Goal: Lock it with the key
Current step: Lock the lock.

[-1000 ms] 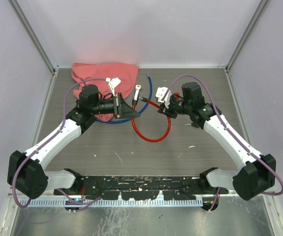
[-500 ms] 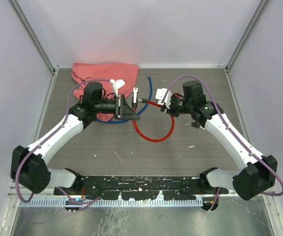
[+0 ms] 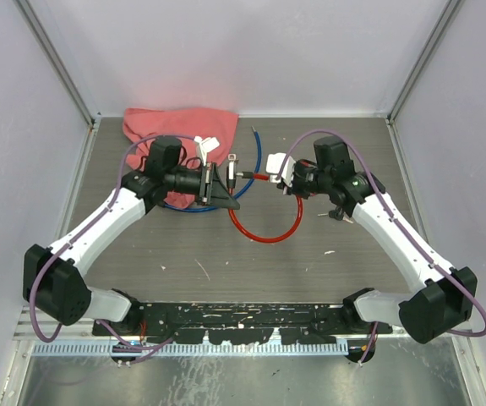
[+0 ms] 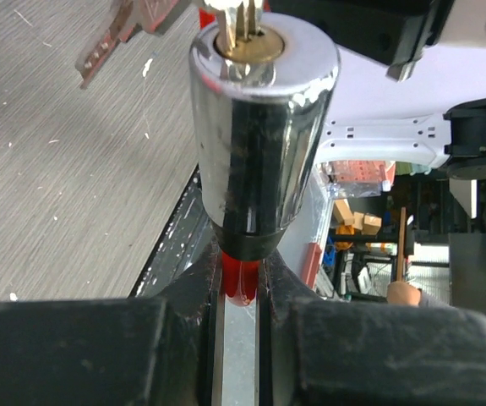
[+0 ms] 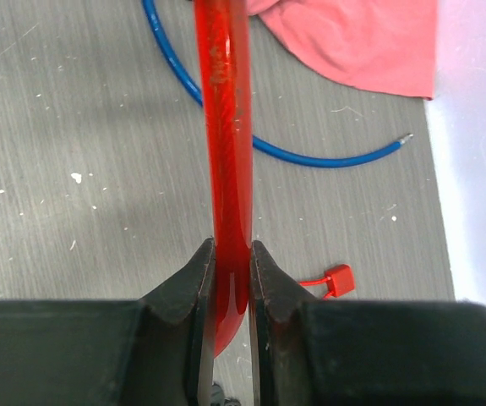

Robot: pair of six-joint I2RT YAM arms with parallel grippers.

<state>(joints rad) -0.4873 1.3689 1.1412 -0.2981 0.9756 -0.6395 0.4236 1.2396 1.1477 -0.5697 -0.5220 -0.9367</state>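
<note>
The left gripper [image 4: 241, 288] jaws clamp the red cable [image 5: 223, 127] beneath the lock cylinder [image 4: 259, 144], steadying it, while the right gripper [image 5: 230, 271] jaws, also clamping it, aim its end toward 9 o'clock.

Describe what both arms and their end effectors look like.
The left arm and right arm have white link shells, black joints and black bases. A purple cable loops along each. The left end effector and right end effector are black, with blocky fingers tapering inward.

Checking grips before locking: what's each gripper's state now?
Left gripper: closed on the red cable below the chrome lock cylinder.
Right gripper: closed on the red cable.
</note>
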